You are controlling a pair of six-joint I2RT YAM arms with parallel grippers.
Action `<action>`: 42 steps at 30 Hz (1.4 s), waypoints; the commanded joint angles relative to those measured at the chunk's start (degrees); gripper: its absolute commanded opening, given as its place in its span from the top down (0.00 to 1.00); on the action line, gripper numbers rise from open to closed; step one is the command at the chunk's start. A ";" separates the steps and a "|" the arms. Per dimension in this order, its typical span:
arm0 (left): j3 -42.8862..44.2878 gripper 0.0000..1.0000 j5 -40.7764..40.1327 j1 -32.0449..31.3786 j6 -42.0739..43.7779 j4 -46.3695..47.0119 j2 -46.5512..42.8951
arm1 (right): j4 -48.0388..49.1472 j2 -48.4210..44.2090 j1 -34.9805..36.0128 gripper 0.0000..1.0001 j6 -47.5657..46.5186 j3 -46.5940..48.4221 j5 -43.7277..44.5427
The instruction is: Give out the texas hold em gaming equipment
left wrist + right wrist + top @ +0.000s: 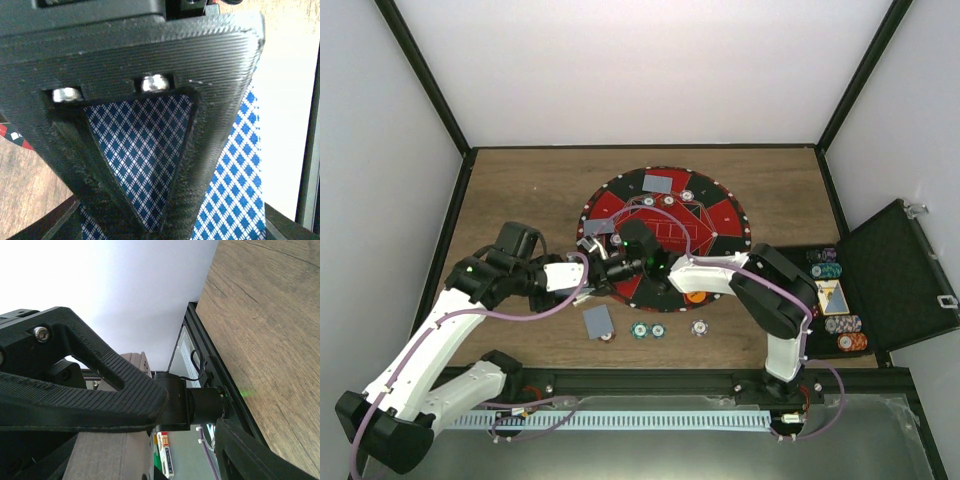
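Because the left hand (603, 263) is clamped on the diamond-backed cards (145, 150) over the mat (722, 216), toward the desk's (520, 190) front edge, we judge it presents them to the right hand (638, 246). That one is not gripping; how wide it is, or whether it is moving, we cannot tell.

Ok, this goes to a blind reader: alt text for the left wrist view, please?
A black ribbed plastic gripper finger fills the frame, with a blue-and-white diamond-patterned playing card showing through its triangular cut-out and past its right edge. Two silver screw heads sit on it; brown wooden tabletop shows lower left.
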 commanded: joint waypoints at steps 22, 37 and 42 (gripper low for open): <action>-0.01 0.95 1.42 0.10 0.91 2.23 -0.79 | -1.16 -10.82 -5.13 0.58 -0.54 -12.28 1.87; -0.72 0.95 1.01 0.10 1.06 2.75 -1.51 | -11.04 -20.64 -7.01 0.99 -4.41 -15.59 5.28; -0.68 0.95 1.08 0.10 1.00 2.58 -1.66 | -15.45 -23.87 -9.55 0.99 -6.59 -16.01 4.63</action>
